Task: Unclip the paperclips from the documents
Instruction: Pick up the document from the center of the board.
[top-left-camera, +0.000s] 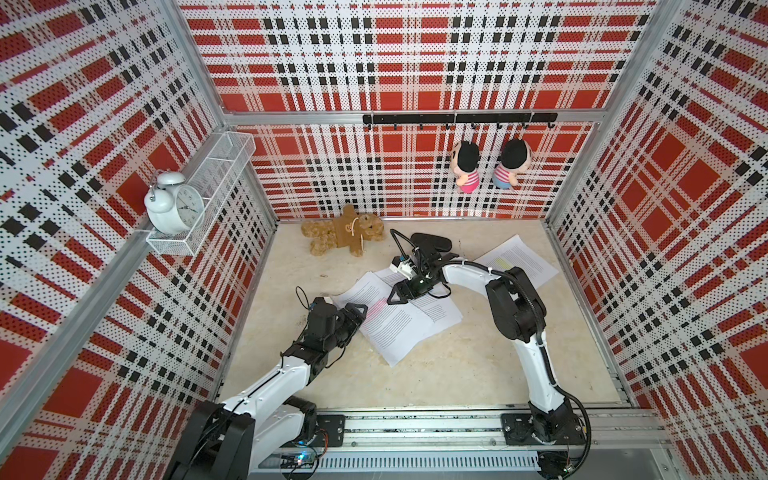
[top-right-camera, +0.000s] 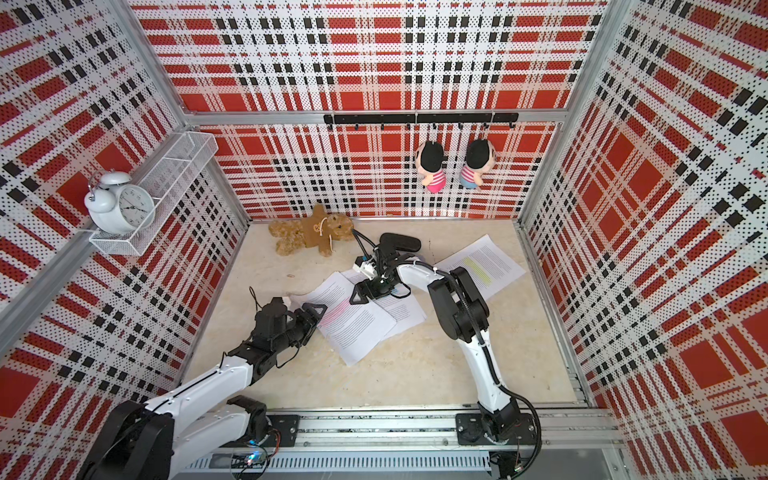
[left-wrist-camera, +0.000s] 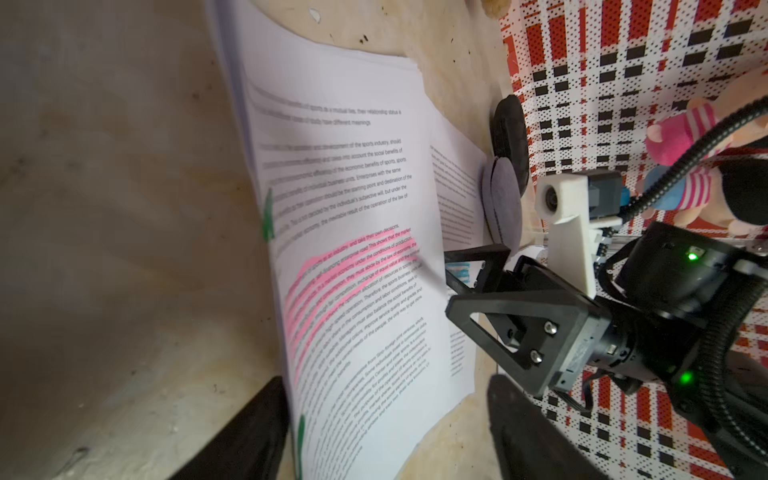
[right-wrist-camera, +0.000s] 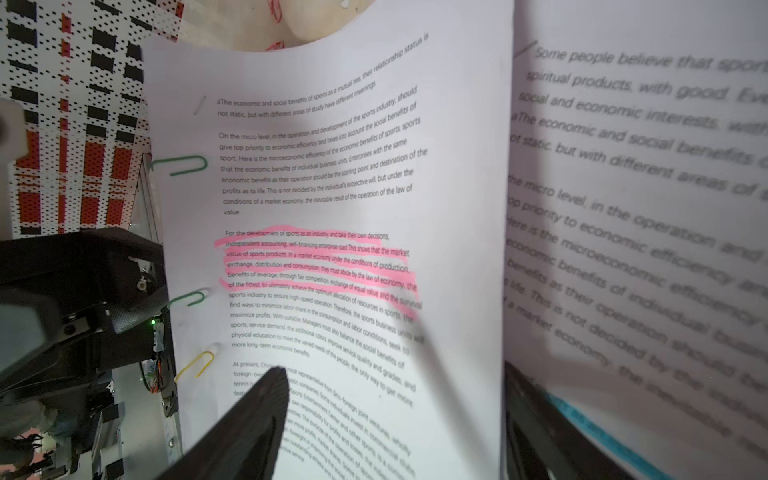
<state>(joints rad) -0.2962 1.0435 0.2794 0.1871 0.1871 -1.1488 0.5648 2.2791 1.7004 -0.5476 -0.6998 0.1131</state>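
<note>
The pink-highlighted document (top-left-camera: 386, 322) lies mid-table over a blue-highlighted one (top-left-camera: 442, 311). A yellow-highlighted document (top-left-camera: 515, 259) lies at the back right. Along the pink document's left edge sit two green paperclips (right-wrist-camera: 183, 165) (right-wrist-camera: 189, 298) and a yellow paperclip (right-wrist-camera: 195, 365). My left gripper (left-wrist-camera: 386, 436) is open at that edge, and a green clip (left-wrist-camera: 300, 434) lies between its jaws, close to one finger. My right gripper (right-wrist-camera: 392, 428) is open too. It straddles the pink document's opposite edge, with one finger (right-wrist-camera: 249, 424) on the page.
A loose paperclip (top-left-camera: 323, 275) lies on the bare table behind the left arm. Two dark glasses cases (left-wrist-camera: 509, 137) (left-wrist-camera: 503, 199) sit behind the papers. A teddy bear (top-left-camera: 343, 235) lies by the back wall, where two dolls (top-left-camera: 465, 166) hang.
</note>
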